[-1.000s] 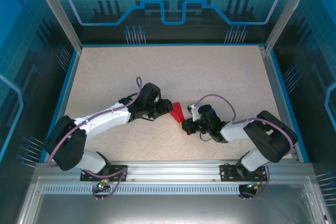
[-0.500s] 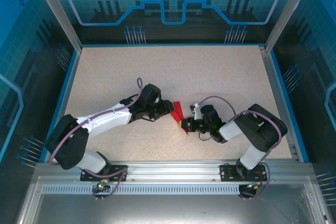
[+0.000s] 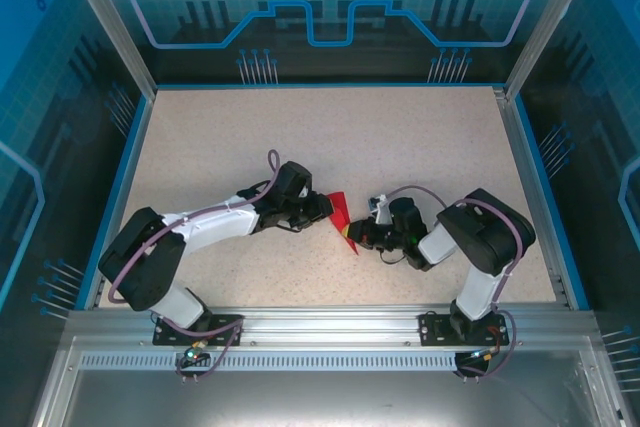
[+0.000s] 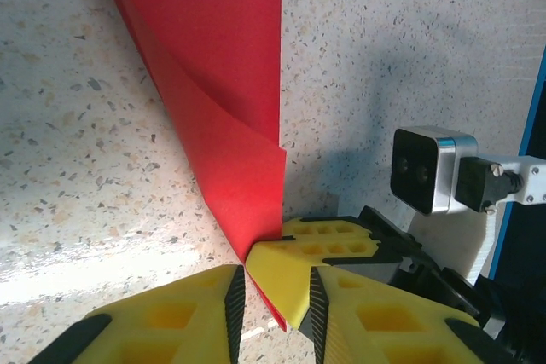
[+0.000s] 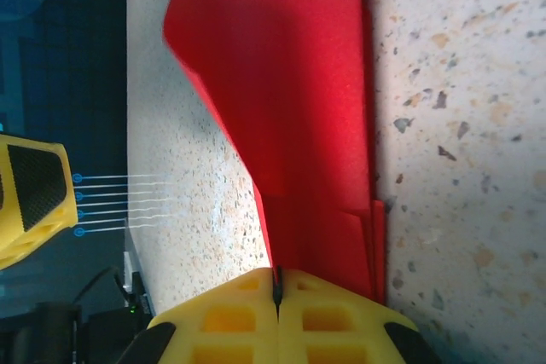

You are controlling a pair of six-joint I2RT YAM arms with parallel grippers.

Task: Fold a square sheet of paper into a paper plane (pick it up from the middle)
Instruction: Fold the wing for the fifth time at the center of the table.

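The square sheet of paper (image 3: 341, 212) is a creased red wedge standing on edge at mid-table. In the left wrist view the paper (image 4: 222, 91) tapers down to a point between yellow fingers. My right gripper (image 3: 357, 239) is shut on its narrow end; the paper (image 5: 299, 83) runs into the closed seam of the right gripper (image 5: 277, 274). My left gripper (image 3: 326, 209) hovers clear of the paper, to its left. The left gripper (image 4: 275, 272) is partly open, its jaws empty and clear of the paper's tip and the right gripper's fingertips (image 4: 316, 240), with a thin gap at the left pad.
The speckled table (image 3: 330, 137) has a raised blue rim (image 3: 130, 177) and glass walls around it. The right wrist camera (image 4: 422, 168) hangs close beside my left fingers. One left finger (image 5: 30, 193) shows at the far left of the right wrist view.
The left gripper has moved closer to the paper and its jaws have narrowed. The right arm's elbow has swung in leftward, still holding the paper's end.
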